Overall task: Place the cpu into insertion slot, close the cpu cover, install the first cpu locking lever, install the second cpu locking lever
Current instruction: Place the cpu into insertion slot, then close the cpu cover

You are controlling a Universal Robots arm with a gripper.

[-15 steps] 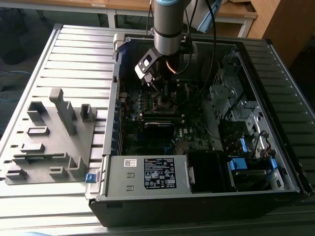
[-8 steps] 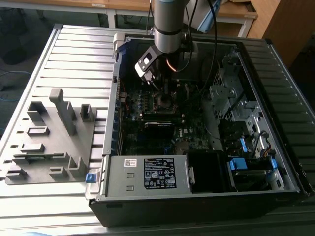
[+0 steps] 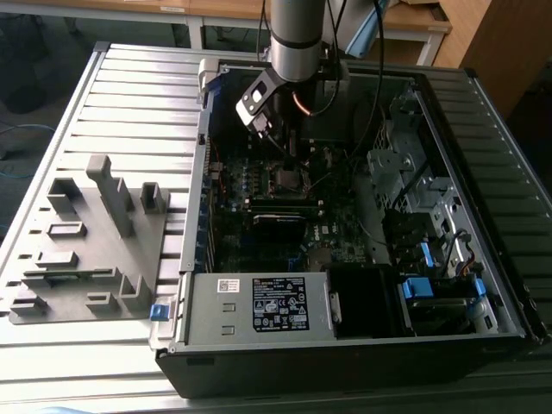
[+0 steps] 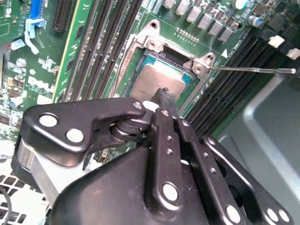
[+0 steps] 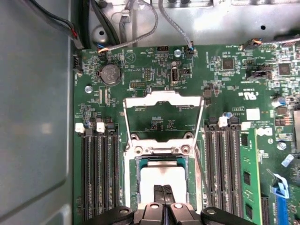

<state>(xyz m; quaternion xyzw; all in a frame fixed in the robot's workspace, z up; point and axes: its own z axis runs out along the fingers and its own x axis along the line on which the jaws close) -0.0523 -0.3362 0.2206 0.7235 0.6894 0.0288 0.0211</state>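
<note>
Closest to the lens, the gripper had its two black fingers pressed together with no gap, tips resting on the cpu. The cpu lay flat inside the insertion slot, grey-silver top up, in both wrist views. The cpu cover stood swung open from its hinge at the slot's edge, lying over the green board beyond the slot. A thin lever rod ran out from one slot corner, apart from the gripper. Long black memory slots flanked the slot on both sides. In the exterior view, the open computer case sat on the slatted table, with the arm reaching down into it.
</note>
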